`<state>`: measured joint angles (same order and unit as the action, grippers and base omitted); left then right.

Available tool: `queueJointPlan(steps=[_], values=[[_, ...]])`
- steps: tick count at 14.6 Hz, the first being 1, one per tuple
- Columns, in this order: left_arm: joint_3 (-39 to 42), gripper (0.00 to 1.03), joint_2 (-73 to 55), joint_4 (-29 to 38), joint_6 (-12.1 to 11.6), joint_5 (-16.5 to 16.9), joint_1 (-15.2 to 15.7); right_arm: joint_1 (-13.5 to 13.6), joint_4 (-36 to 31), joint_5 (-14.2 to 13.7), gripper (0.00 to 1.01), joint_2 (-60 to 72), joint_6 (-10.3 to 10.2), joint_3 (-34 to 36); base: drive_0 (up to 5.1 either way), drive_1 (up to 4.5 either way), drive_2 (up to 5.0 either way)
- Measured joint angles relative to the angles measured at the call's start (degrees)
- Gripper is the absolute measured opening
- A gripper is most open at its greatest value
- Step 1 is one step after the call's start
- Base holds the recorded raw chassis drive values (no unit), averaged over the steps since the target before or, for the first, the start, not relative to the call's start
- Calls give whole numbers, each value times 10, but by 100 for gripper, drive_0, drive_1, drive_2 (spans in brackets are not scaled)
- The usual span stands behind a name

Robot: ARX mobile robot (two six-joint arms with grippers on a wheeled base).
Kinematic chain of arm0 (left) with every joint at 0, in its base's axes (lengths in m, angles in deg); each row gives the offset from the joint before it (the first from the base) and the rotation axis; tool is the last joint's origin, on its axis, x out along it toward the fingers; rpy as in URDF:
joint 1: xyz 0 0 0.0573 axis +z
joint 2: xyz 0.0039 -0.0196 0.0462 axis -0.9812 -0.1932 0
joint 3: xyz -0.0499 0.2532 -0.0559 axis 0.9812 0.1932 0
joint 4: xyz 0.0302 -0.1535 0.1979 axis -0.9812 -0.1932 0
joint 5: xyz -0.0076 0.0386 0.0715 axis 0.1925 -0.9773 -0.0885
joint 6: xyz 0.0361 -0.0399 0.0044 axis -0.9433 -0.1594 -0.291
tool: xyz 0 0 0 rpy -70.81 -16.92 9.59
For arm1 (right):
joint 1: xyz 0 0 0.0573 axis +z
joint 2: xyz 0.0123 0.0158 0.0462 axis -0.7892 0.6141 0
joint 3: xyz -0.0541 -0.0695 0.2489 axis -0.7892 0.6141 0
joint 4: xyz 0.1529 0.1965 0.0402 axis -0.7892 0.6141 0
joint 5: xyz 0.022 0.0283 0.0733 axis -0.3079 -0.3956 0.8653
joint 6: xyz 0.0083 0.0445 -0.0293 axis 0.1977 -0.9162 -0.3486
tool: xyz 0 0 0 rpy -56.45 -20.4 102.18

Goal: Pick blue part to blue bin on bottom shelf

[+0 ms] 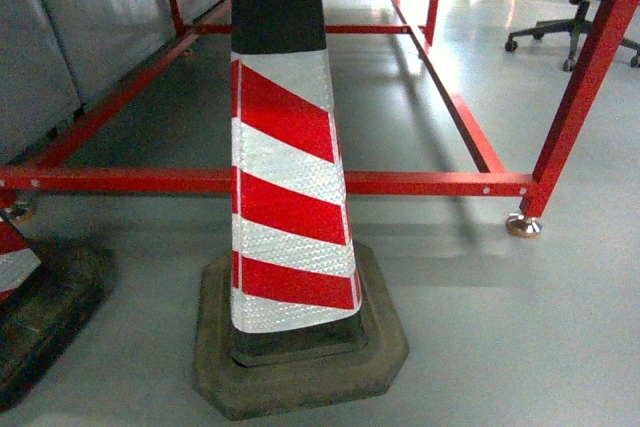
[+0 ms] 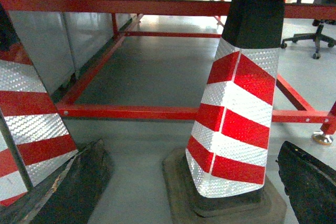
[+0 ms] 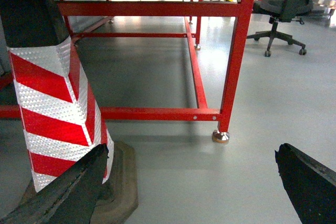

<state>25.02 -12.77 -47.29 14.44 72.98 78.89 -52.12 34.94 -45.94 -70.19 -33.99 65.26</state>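
Both grippers, left [image 2: 178, 182] and right [image 3: 189, 187], stood apart, empty; cone [image 1: 285, 177] at 12 o'clock before red frame [image 1: 420, 183].

A red-and-white striped traffic cone [image 2: 236, 114] with a black top stands on a dark rubber base at 5 o'clock. A second striped cone [image 2: 26, 129] is partly cut off by the frame at 9 o'clock. A red steel frame [image 2: 131, 112] runs across the grey floor [image 2: 152, 72] behind both cones. A black office chair [image 2: 311, 35] stands at 2 o'clock. The left pincer [image 2: 189, 192] is spread: dark fingers [image 2: 73, 192] show at 7 and 4 o'clock, nothing between them.
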Motion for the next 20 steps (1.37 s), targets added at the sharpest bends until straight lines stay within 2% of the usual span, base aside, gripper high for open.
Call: queueJointPlan(steps=[20], values=[[0, 98, 0, 0, -3, 0, 0, 0, 0, 0, 98, 0, 0, 0, 0, 0, 0]])
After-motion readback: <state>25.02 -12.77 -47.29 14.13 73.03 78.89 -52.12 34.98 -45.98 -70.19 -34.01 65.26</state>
